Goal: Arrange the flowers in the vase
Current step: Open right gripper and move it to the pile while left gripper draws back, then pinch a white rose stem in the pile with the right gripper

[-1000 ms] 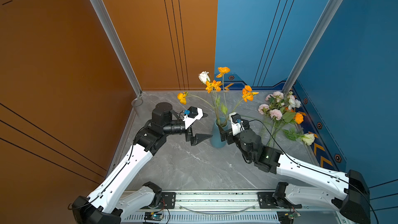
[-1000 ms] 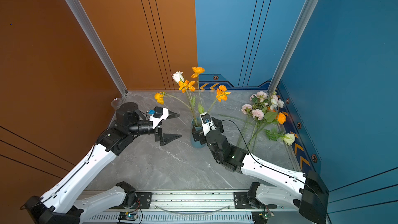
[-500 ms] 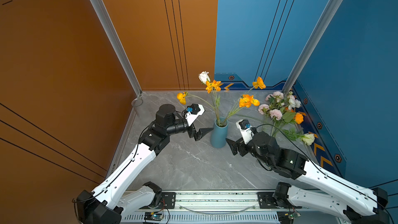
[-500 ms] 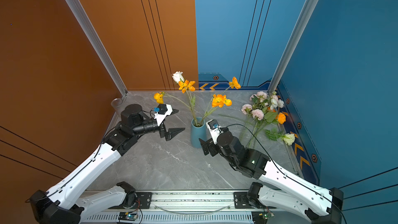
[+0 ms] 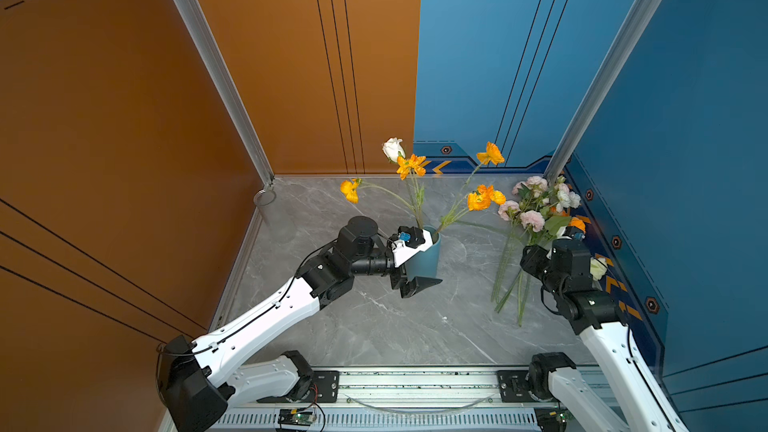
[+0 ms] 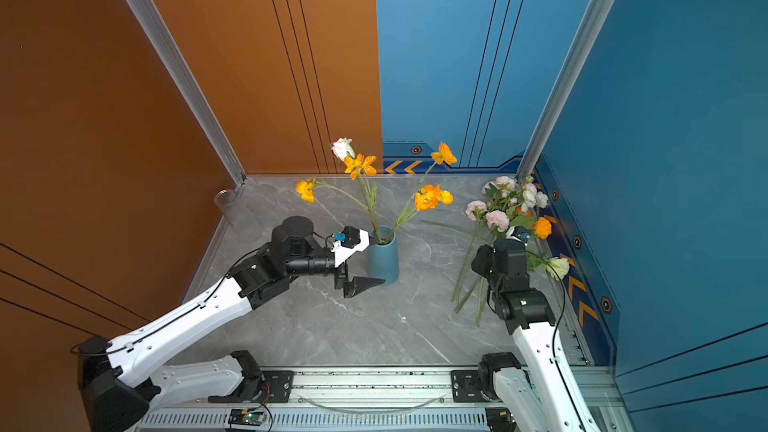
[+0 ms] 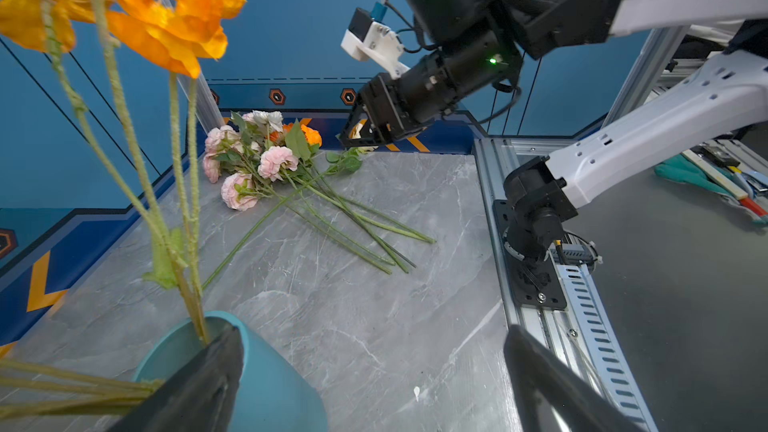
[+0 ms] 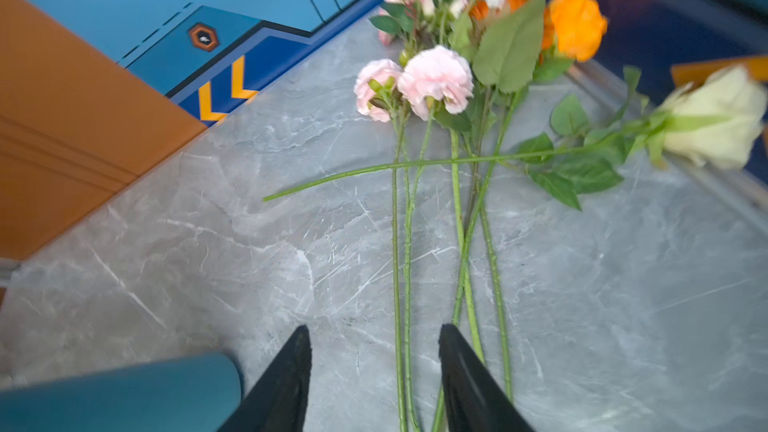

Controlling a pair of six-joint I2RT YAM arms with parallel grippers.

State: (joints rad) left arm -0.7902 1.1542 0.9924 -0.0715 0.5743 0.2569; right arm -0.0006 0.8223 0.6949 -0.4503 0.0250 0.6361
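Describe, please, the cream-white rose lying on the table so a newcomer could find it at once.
Look to the blue wall on the right of the grey table, where loose flowers lie. The cream-white rose is the frontmost bloom; alone among pink and orange neighbours, its stem crosses the others sideways.
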